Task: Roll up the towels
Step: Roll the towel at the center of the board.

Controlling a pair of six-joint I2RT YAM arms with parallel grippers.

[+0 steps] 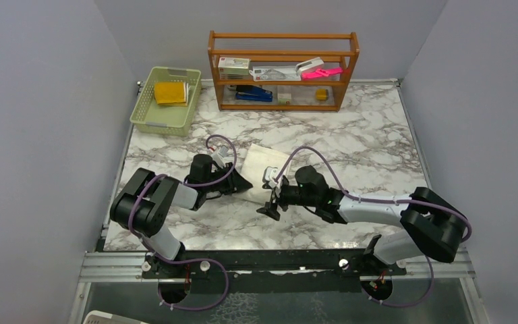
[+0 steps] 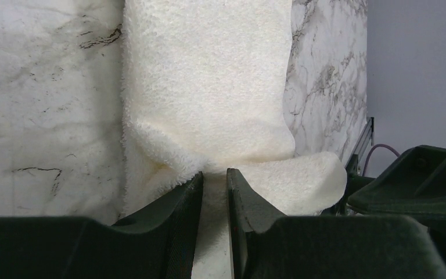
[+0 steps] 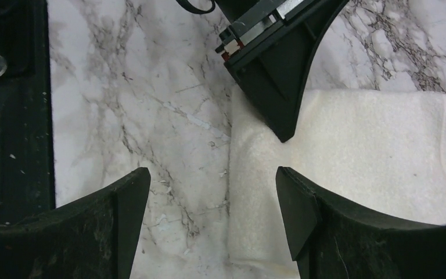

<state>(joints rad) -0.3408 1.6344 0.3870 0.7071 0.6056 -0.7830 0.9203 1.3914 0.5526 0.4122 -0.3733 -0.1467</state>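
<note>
The white towel [image 1: 264, 167] lies in the middle of the bench [image 1: 364, 148]. The left hand [image 2: 215, 177] pinches its left edge. The right hand [image 3: 212, 174] is open over its near end. The yellow towel [image 1: 170, 92] sits in the green basket [image 1: 150, 120], far left.

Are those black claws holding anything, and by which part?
The left gripper pinches the cream towel by a bunched edge between its fingers; the right gripper is open, holding nothing.

A towel [image 1: 262, 167] lies central on the worktop [image 1: 371, 145], left gripper [image 1: 243, 183] at its left edge, right gripper [image 1: 270, 204] at its near corner. Behind-left, a basket [image 1: 144, 119] holds a second towel [image 1: 170, 93] (a shelf rack [image 1: 283, 71] stands right of it).
</note>
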